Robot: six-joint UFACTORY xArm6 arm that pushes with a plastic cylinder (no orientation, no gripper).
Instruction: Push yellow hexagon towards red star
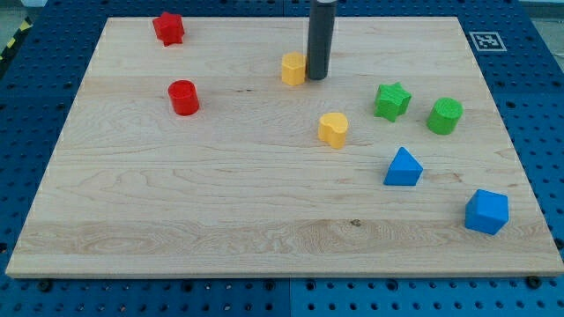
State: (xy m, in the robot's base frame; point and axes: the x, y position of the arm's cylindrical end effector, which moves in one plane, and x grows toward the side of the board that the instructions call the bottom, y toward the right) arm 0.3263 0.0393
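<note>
The yellow hexagon [293, 68] lies near the view's top centre of the wooden board [220, 220]. The red star [167, 28] sits at the view's top left, well to the left of the hexagon and a little higher. My tip [317, 77] rests on the board right against the hexagon's right side, on the side away from the star. The dark rod rises straight up out of the view's top edge.
A red cylinder [183, 97] stands below the star, left of the hexagon. A yellow heart-like block [333, 129] lies below my tip. A green star [392, 100], green cylinder [445, 115], blue triangle [403, 167] and blue cube [486, 211] sit at the right.
</note>
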